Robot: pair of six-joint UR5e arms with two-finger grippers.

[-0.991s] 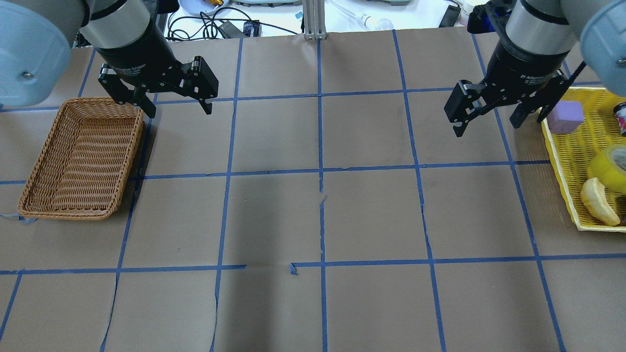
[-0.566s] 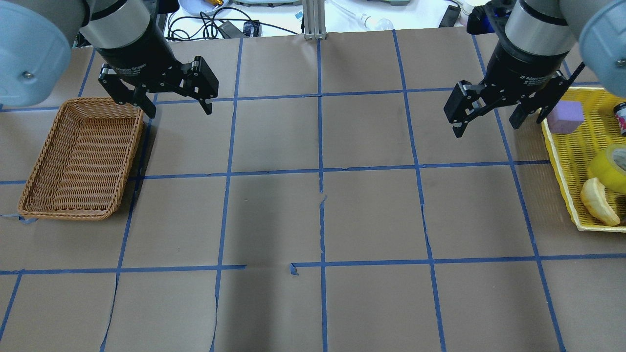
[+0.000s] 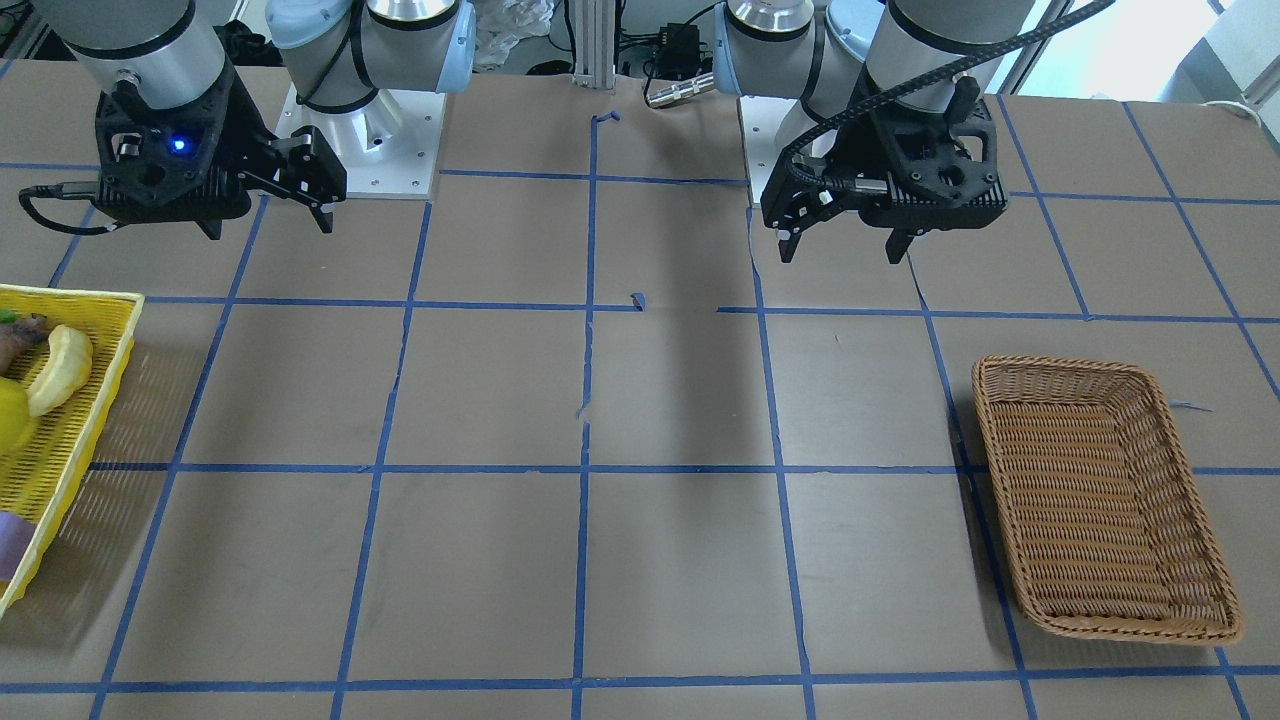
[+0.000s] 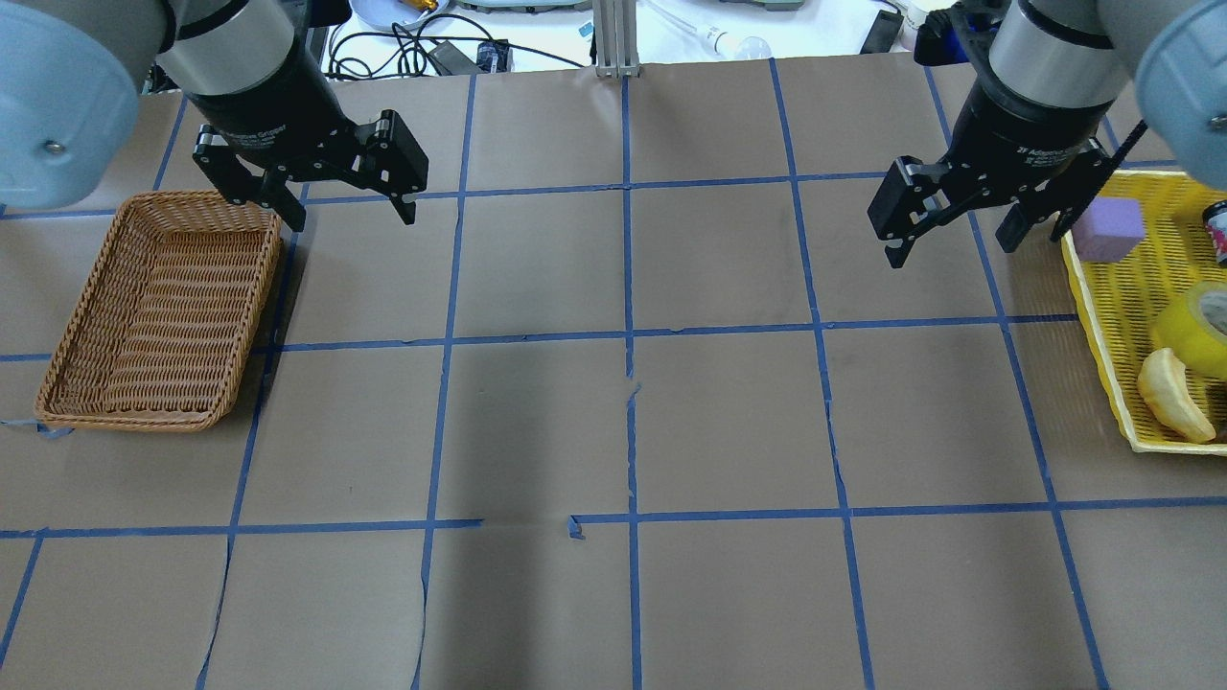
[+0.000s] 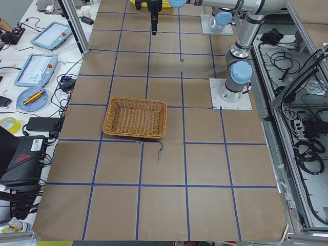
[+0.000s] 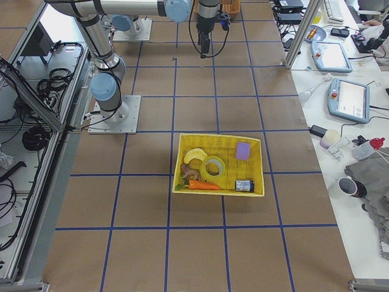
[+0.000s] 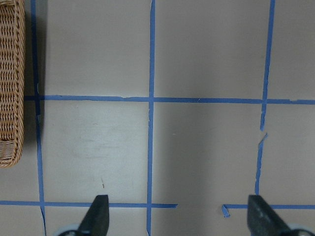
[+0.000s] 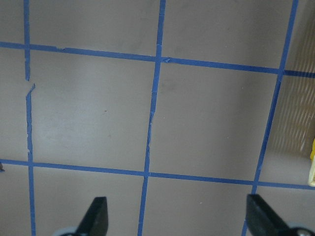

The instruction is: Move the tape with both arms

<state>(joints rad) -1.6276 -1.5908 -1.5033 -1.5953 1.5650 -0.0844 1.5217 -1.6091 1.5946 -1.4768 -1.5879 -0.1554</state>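
Standing on the operators' side, nearest me was the table [image 3: 640,590], covered in brown paper and marked into squares by blue tape lines [image 3: 583,560]. A little further in, toward the robot's left end, a brown wicker basket [image 3: 1105,500] lay with nothing inside it. At the opposite end, on the robot's right, sat a yellow mesh basket [image 4: 1102,355], and the tape [image 4: 1198,331] rested inside it, a bright yellow ring just beside a pale banana-shaped item [image 4: 1174,395], with a purple block [image 4: 1109,230] at the basket's corner on the operators' side. From the right end of the table I could also make out a carrot [image 6: 203,185] and a small dark jar [image 6: 244,185] along the basket's edge next to the tape. Beyond the baskets, both arms hung over bare paper. The right gripper [image 4: 949,252] hovered beyond the banana-shaped item's corner of the yellow basket but well apart from the tape, its fingers spread wide and holding nothing. The left gripper [image 4: 352,221] hovered just beside the wicker basket's far corner, likewise spread wide with nothing between its fingers. Farthest back stood the right arm's white base plate [image 3: 400,150]
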